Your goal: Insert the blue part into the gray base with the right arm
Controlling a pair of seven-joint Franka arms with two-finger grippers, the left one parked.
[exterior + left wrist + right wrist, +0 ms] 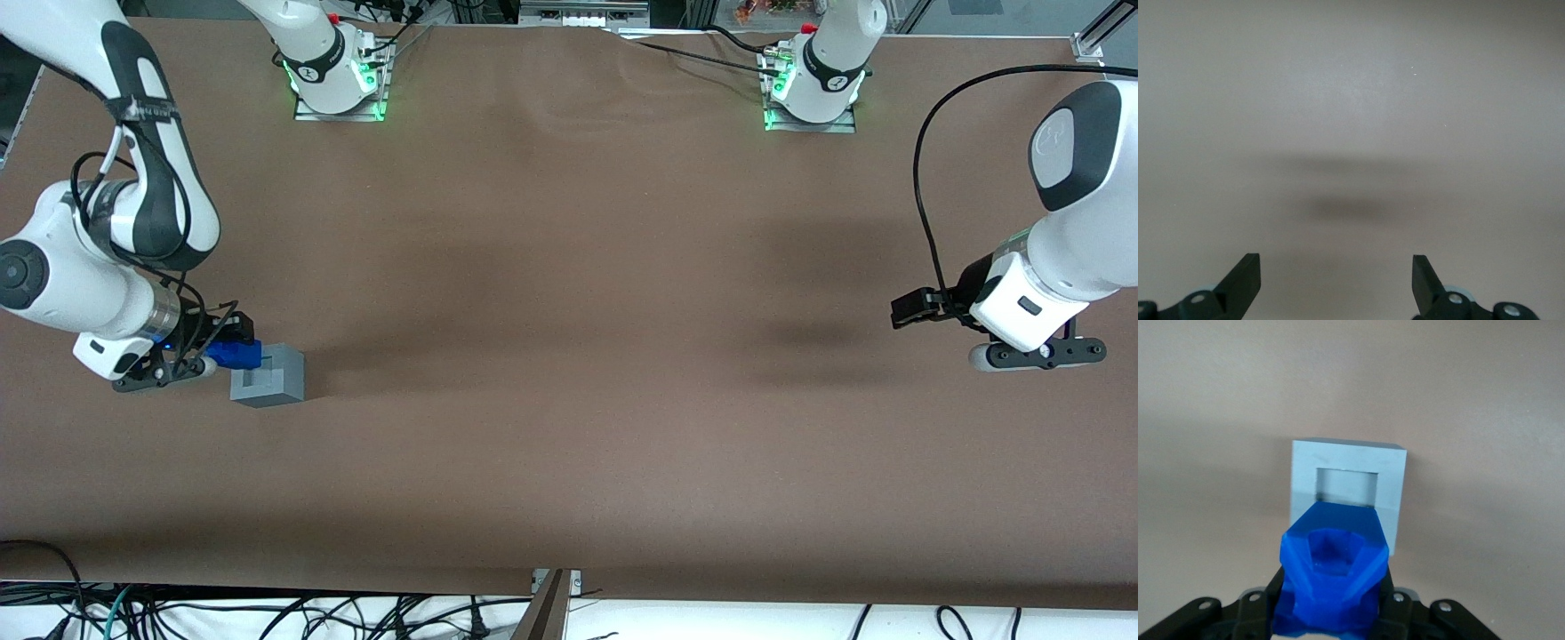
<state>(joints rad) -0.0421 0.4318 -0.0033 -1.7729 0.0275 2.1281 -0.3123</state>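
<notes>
- Gripper [216, 348] clamps the blue part [235, 355], just above the base [269, 377].
- The base's recess [1347, 487] lies uncovered, part beside it.

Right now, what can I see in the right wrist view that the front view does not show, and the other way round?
Only the right wrist view looks into the gray base's square recess, which has nothing in it, and shows the hollow in the blue part's end. Only the front view shows much of the right arm, the wider brown table and where the base stands on it, toward the working arm's end. Both show the gripper shut on the blue part, held close to the base and not yet in the recess.
</notes>
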